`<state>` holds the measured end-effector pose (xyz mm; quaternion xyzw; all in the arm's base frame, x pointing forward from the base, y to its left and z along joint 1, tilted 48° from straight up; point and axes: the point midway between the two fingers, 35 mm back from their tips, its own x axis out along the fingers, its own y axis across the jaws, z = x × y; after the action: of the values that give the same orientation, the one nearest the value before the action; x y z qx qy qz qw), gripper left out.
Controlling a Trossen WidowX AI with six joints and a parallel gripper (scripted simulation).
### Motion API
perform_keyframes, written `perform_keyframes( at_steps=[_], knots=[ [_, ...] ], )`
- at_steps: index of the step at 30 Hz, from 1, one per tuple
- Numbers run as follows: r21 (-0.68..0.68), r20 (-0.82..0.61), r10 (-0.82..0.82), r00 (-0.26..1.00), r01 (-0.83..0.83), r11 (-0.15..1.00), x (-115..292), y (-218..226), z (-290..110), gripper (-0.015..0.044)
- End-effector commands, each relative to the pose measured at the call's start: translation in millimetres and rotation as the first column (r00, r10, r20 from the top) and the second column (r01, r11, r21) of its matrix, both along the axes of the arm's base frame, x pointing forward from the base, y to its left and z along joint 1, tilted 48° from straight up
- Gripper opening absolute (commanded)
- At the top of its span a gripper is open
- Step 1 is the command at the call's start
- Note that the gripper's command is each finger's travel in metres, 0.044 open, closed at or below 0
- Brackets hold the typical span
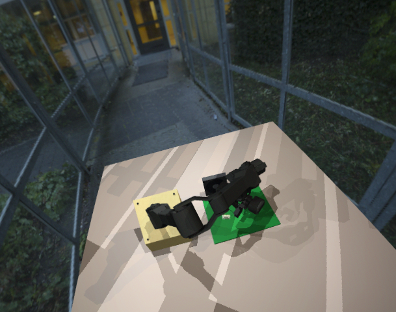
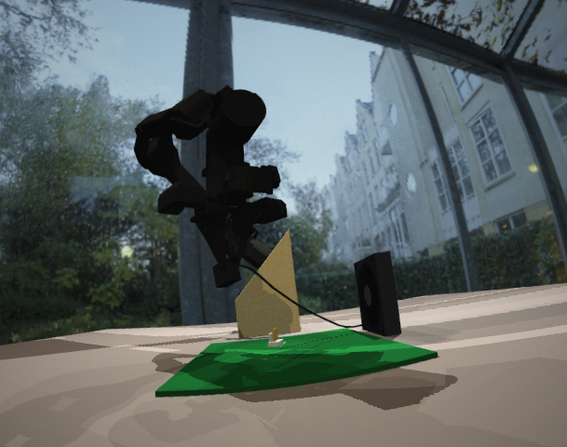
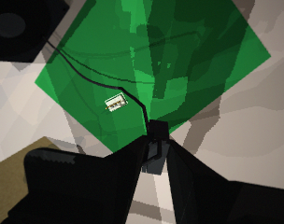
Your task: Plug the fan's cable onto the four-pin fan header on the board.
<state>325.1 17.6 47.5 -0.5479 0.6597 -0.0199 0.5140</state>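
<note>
The green board [image 1: 258,223] [image 2: 331,363] [image 3: 193,51] lies flat on the table. Its small white four-pin fan header [image 1: 225,216] [image 2: 276,342] [image 3: 116,100] stands bare. The black fan [image 1: 212,184] [image 2: 377,298] [image 3: 18,28] stands upright at the board's edge. Its thin black cable [image 2: 298,307] [image 3: 86,77] runs up to the dark plug [image 3: 158,129]. My gripper [image 1: 240,209] [image 2: 227,275] [image 3: 156,142] is shut on the plug and holds it well above the board. In the wrist view the plug sits over the board's corner, apart from the header.
The arm's yellow base block [image 1: 157,236] [image 2: 269,298] [image 3: 7,187] stands right beside the board. The table [image 1: 292,268] ends close behind the fan and the block.
</note>
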Motion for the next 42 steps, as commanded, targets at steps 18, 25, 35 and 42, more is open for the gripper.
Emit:
perform_keyframes(
  at_steps=[18, 25, 35, 42],
  knots=[
    [0.169, -0.009, 0.005, 1.000, -0.004, 0.986, 7.1, -4.1, -16.9, 0.0000],
    [0.249, -0.019, 0.003, 1.000, 0.001, 0.969, 4.9, -8.1, -25.7, 0.0000],
    [0.364, -0.021, 0.012, 1.000, -0.004, 0.931, 2.8, -12.5, -37.1, 0.0000],
    [0.440, -0.011, 0.026, 1.000, -0.018, 0.898, 2.1, -14.9, -43.5, 0.0000]
  ],
)
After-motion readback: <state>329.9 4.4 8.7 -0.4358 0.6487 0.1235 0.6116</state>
